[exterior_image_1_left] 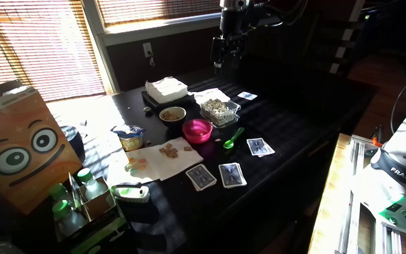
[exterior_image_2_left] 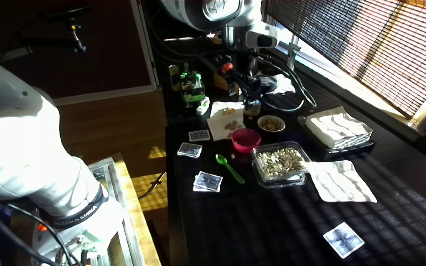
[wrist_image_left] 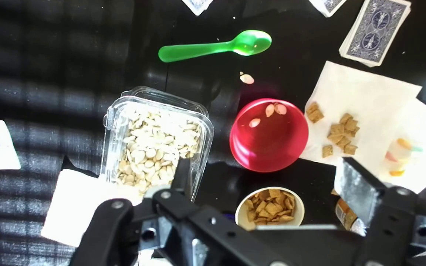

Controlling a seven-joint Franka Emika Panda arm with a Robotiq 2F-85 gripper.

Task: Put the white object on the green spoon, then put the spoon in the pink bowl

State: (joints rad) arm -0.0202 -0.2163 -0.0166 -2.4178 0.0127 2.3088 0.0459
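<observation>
1. Gripper (wrist_image_left: 268,177), fingers wide apart, holding nothing; it hangs high, probably to clear what lies below.
2. Wrist view, pink bowl (wrist_image_left: 268,147) as clock centre: uncovered, presumably to receive; round, glossy plastic, three seeds (wrist_image_left: 254,122) inside.
3. Eleven o'clock: a loose white seed (wrist_image_left: 247,79), likely the object to move; smooth, oval.
4. Farther, eleven o'clock: green spoon (wrist_image_left: 216,47), seemingly laid hollow-up for loading; slim, shiny plastic.

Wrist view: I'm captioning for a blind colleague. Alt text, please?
Green spoon on a black table, higher in frame than a pink bowl holding a few seeds, with another seed between them. A clear tub of white seeds sits left of the bowl. Open tool at the bottom.
</observation>
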